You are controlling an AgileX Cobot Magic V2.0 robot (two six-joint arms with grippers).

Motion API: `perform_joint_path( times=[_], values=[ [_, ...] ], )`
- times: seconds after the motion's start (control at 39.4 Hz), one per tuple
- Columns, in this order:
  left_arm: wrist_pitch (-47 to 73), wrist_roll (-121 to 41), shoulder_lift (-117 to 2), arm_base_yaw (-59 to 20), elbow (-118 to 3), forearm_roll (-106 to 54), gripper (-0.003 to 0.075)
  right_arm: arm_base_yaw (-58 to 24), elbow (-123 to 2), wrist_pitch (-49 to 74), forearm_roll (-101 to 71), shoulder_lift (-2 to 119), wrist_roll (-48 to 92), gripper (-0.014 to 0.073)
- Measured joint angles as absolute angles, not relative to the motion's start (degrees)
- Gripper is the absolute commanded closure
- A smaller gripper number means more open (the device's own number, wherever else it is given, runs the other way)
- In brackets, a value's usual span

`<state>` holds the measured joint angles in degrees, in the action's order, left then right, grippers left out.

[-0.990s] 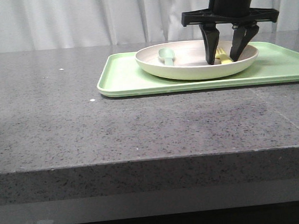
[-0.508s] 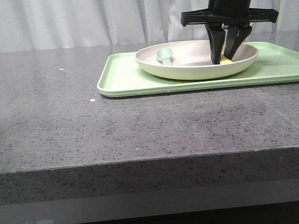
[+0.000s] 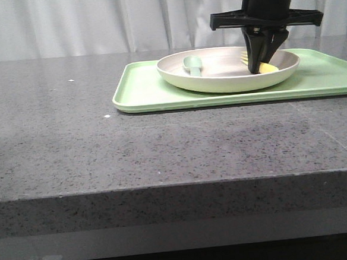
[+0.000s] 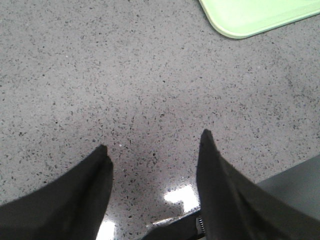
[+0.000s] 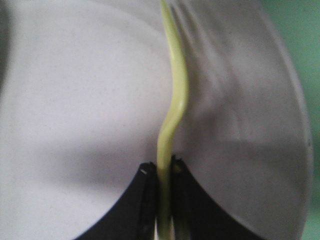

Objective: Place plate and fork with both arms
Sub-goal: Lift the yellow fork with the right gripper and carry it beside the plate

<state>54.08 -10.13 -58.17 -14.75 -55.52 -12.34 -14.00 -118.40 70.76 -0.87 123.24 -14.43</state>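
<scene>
since half a second ago your right black gripper [image 3: 258, 69] has gone from part open to pinching the small bright yellow plastic fork [image 5: 172, 115], tines lifted, inside the large round cream-beige plate [image 3: 218, 82] on the flat light-green tray [image 3: 141, 93] beside the pale green spoon [image 3: 193, 65]. your left black gripper [image 4: 152, 150] hangs spread over the speckled grey stone table [image 3: 133, 150], white curtains [image 3: 94, 22] behind. no writing shows.

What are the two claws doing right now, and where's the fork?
Right gripper shut on the fork, inside the plate. Left gripper open over bare countertop. Spoon also in the plate, clear of the grip.
</scene>
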Motion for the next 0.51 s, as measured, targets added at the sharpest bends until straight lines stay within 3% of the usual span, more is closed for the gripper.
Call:
perform_joint_path(
  times=[0.51],
  values=[
    [54.1, -10.1, -58.2, -14.7, -55.5, -11.7, 0.0342, -13.9, -125.6, 71.5, -0.9, 120.4, -12.2, 0.0519]
  ],
)
